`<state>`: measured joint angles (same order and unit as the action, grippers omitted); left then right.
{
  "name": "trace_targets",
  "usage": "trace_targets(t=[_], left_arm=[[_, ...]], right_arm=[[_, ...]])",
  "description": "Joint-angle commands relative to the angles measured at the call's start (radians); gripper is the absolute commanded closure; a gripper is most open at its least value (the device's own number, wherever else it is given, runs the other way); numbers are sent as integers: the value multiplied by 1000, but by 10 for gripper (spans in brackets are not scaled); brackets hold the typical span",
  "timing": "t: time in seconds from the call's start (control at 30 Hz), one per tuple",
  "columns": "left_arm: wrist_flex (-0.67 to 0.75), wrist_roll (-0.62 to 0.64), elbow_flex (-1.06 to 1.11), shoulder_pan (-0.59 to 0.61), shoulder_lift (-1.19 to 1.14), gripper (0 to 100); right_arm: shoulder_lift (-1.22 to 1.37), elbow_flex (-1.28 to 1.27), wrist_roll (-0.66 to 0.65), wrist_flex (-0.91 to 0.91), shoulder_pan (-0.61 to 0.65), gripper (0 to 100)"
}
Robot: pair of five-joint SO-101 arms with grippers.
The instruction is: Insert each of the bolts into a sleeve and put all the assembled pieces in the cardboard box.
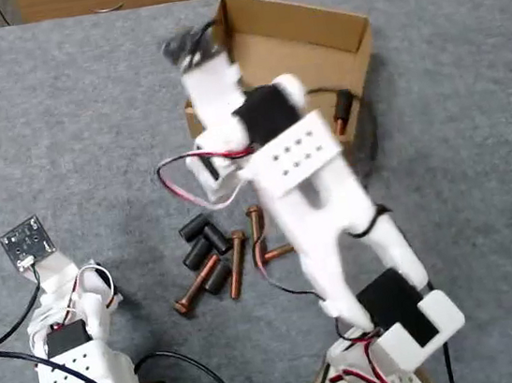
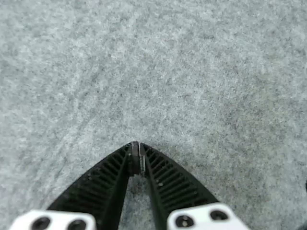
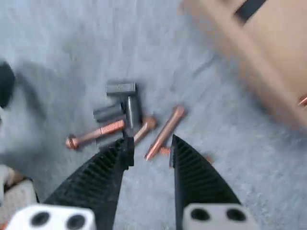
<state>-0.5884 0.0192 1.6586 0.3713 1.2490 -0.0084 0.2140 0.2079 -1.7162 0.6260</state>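
Your right gripper [image 3: 151,146] hangs with its two black ribbed fingers spread apart and nothing between them. Just beyond the fingertips, on the grey counter [image 3: 57,43], lies the loose pile. One copper bolt [image 3: 165,125] lies ahead of the gap between the fingers, pointing away from it. A threaded bolt [image 3: 93,134] lies off the tip of one finger. The black sleeves [image 3: 120,88] are clustered a little farther out, touching one another. In the high view the right gripper [image 1: 190,49] sits beside the outer wall of the cardboard box [image 1: 310,28]. The bolts [image 1: 237,262] and sleeves [image 1: 194,226] lie back along its arm, toward the arm's base. Inside the box, across from the gripper and against the opposite wall, rests one assembled piece [image 1: 342,109], a dark sleeve with a copper end showing. Your left gripper [image 2: 135,160] has its fingers pressed together tip to tip, pinching nothing, with the counter's grey surface [image 2: 192,72] beneath and ahead of it. It is well apart from the pile and the box.
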Motion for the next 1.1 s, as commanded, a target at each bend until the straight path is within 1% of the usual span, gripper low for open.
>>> trace_targets(t=[0.0, 0.13, 0.23, 0.43, 0.6, 0.7, 0.87, 1.07], left_arm=[[17, -5, -9, 11, 7, 981], [17, -5, -9, 11, 7, 981], [17, -5, -9, 11, 7, 981], [17, -5, -9, 11, 7, 981], [17, -5, -9, 11, 7, 981], [17, -5, -9, 11, 7, 981], [17, -5, -11, 11, 7, 981], [17, -5, -11, 11, 7, 981]], right_arm=[[-53, -136, 6, 86, 58, 885], [-53, -228, 8, 163, 120, 885], [-51, -309, 8, 230, 145, 885], [-51, -504, 2, 410, 145, 885], [-50, -562, 0, 499, 145, 885], [-2, -575, 0, 545, 137, 885], [142, -518, 0, 535, 85, 884], [246, -427, 0, 468, 81, 885]])
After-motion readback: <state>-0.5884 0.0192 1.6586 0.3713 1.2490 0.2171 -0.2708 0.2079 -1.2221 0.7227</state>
